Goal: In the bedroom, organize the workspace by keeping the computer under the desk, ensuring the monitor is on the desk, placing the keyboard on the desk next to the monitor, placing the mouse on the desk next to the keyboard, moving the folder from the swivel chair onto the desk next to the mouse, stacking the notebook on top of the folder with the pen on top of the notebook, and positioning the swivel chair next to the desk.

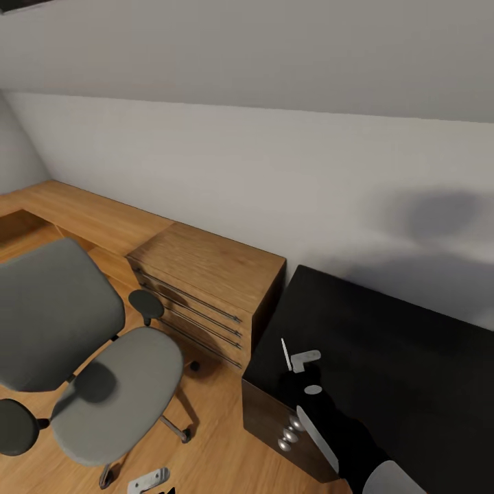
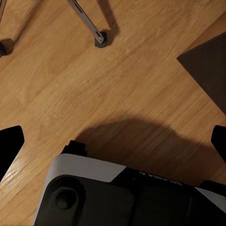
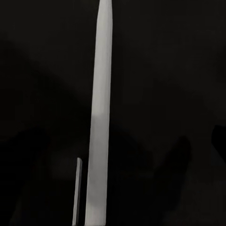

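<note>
Desk: long black desk [image 1: 384, 357] stood against the white wall [image 1: 274, 178]; silver-knobbed drawers [image 1: 288, 433] at its near corner.
Chair: grey padded swivel chair [image 1: 103, 384] with black armrests stood on the wooden floor [image 2: 70, 84], left of the desk, apart from it.
Cabinet: light wooden drawer cabinet [image 1: 206, 288] sat between chair and desk.
Right gripper: right gripper [image 1: 296, 358] hovered over the desk's near-left corner, spread open above a thin grey flat item [image 3: 100, 122] seen edge-on; identity could not be told.
Left gripper: left gripper [image 2: 113, 141] was spread wide, empty, above the floor near a chrome chair leg [image 2: 87, 21].

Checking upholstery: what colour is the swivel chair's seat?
Grey padded swivel chair seat, best in the head view.
</note>
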Motion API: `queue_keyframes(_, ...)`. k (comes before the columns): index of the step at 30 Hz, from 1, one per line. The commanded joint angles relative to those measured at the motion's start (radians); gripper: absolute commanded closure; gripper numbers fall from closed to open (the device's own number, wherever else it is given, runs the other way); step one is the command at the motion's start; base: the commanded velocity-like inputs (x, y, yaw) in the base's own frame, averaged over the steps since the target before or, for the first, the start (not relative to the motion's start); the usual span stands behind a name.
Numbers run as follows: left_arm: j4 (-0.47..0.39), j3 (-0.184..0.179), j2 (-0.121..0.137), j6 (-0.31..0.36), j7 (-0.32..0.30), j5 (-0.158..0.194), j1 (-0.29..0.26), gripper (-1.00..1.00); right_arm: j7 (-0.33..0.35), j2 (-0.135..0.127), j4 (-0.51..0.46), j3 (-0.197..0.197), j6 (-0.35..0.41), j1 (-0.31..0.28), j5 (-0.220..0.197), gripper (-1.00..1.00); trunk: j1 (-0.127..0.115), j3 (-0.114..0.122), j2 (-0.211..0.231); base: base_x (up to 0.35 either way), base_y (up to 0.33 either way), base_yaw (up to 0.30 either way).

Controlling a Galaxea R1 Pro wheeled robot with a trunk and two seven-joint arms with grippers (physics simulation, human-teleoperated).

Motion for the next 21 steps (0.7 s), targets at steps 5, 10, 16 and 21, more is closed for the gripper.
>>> queue_keyframes(5,-0.003,-0.004,0.002,0.003,0.009,0.010,0.000,-1.00,-0.007,0.001,0.056,0.003,0.007,-0.001,-0.013,-1.00,0.000,-0.001,-0.001,0.000,0.000,0.000)
queue_keyframes(10,-0.003,-0.004,0.001,0.003,0.009,0.010,0.000,-1.00,-0.007,0.001,0.056,0.004,0.009,-0.001,-0.014,1.00,0.000,-0.001,-0.001,0.000,0.000,0.000)
queue_keyframes(16,-0.003,-0.004,0.001,0.003,0.009,0.011,0.000,-1.00,-0.006,0.001,0.056,0.004,0.010,-0.001,-0.016,1.00,0.000,-0.001,-0.001,0.000,0.000,0.000)
queue_keyframes(21,-0.003,-0.004,0.001,0.003,0.009,0.011,0.000,-1.00,-0.008,0.007,0.052,0.004,0.017,-0.001,-0.025,1.00,0.000,-0.001,-0.001,0.000,0.000,0.000)
